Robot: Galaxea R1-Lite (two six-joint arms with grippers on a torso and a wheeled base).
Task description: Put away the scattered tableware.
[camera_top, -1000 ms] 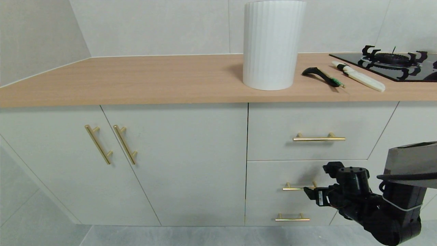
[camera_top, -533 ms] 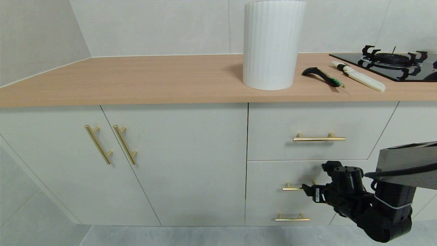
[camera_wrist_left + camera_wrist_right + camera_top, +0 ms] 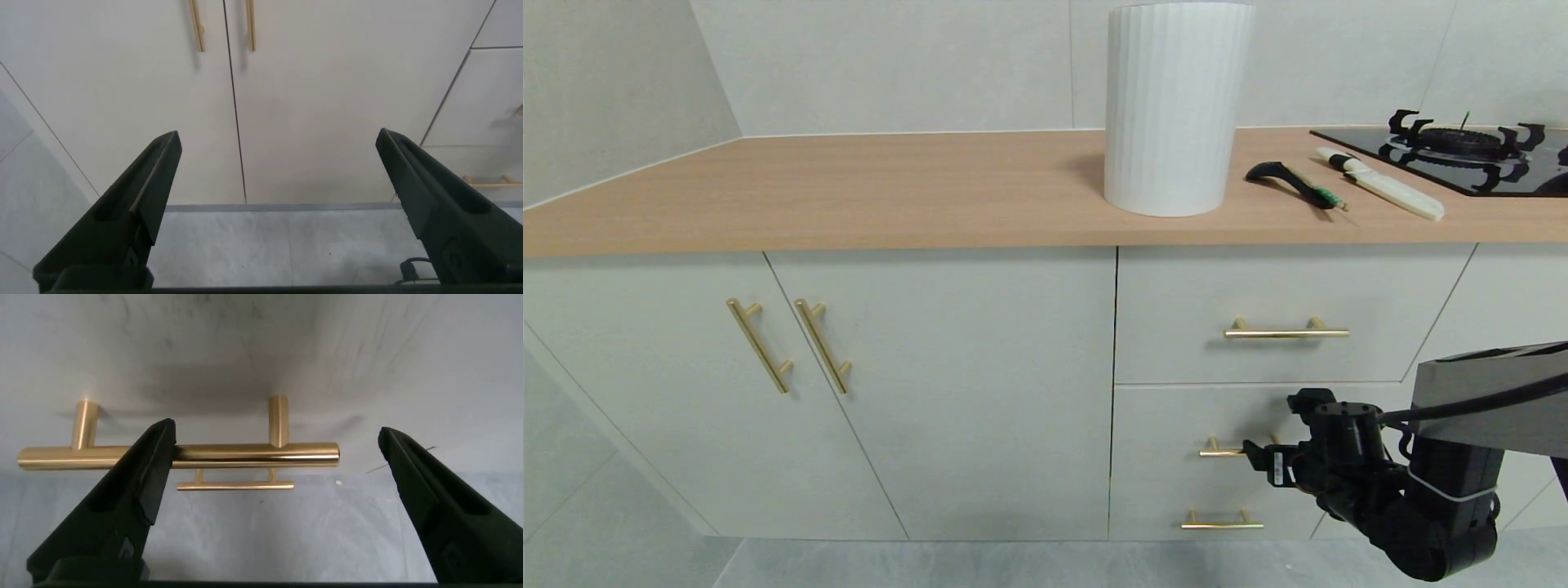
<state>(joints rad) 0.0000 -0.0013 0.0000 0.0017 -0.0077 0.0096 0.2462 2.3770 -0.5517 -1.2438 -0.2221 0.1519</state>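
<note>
**Right hand at the middle drawer handle, nothing gripped yet**

My right hand [image 3: 1255, 454] sits low in front of the drawer stack. It is released, with its fingers spread wide just short of the middle drawer handle [image 3: 237, 455]. My left hand [image 3: 278, 140] is released and empty too, facing the cupboard doors [image 3: 237, 98] down near the floor. The tableware lies up on the worktop [image 3: 890, 188]. A black utensil [image 3: 1286, 180] and a white knife [image 3: 1384, 186] lie side by side between the white ribbed canister [image 3: 1168, 106] and the hob [image 3: 1462, 151].

I take this step to be opening a drawer to receive them. What worries me is the hand's orientation. In the right wrist view the fingers spread along the bar rather than across it, with one finger past the bar's end. If I close like this, I would pinch the end and a post instead of wrapping the bar. The bar is thin and polished, so a shallow hold could slip off on the pull. A pull that far from the bar's middle could also skew the drawer and jam it.
</note>
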